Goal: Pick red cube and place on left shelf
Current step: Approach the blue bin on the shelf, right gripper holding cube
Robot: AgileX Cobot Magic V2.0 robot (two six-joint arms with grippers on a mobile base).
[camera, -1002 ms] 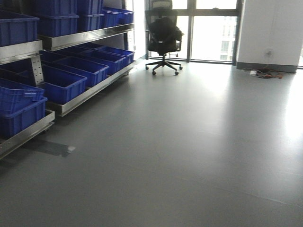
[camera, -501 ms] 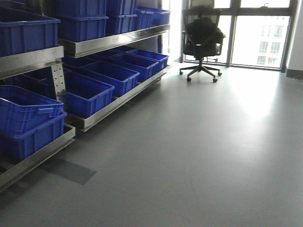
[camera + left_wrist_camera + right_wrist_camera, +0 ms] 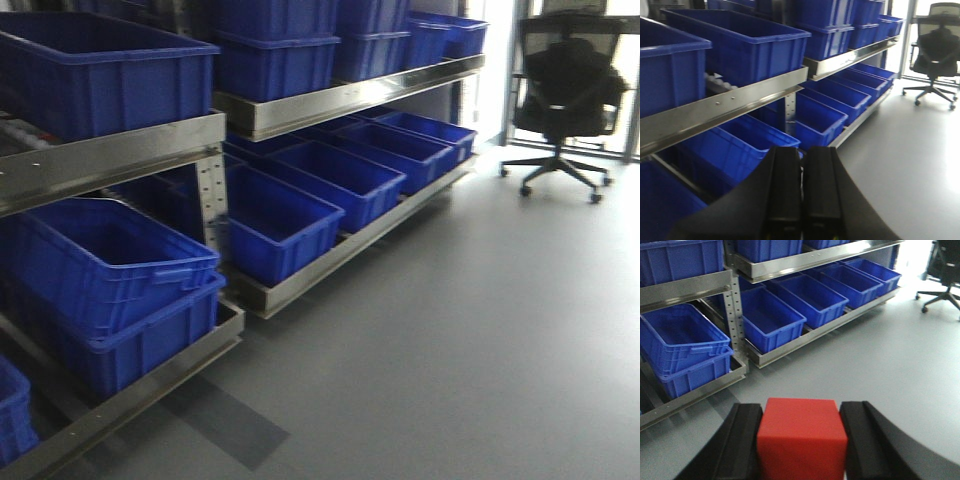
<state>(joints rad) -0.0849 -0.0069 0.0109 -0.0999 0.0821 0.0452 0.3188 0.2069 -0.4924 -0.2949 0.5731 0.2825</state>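
Right gripper (image 3: 801,409) is clamping the red cube (image 3: 802,440); left gripper (image 3: 801,152) is sitting closed, empty. Steel shelving (image 3: 110,160) is holding blue bins (image 3: 290,215) beside grey floor (image 3: 480,330).

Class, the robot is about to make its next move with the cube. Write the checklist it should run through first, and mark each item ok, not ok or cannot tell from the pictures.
1. Red cube gripped squarely in the right hand: ok.
2. Left hand shut and empty: ok.
3. Shelf in view on the left: ok.
4. Chair well away from the shelf approach: ok.
5. Free spot for the cube on the shelf: cannot tell; bins fill what shows.
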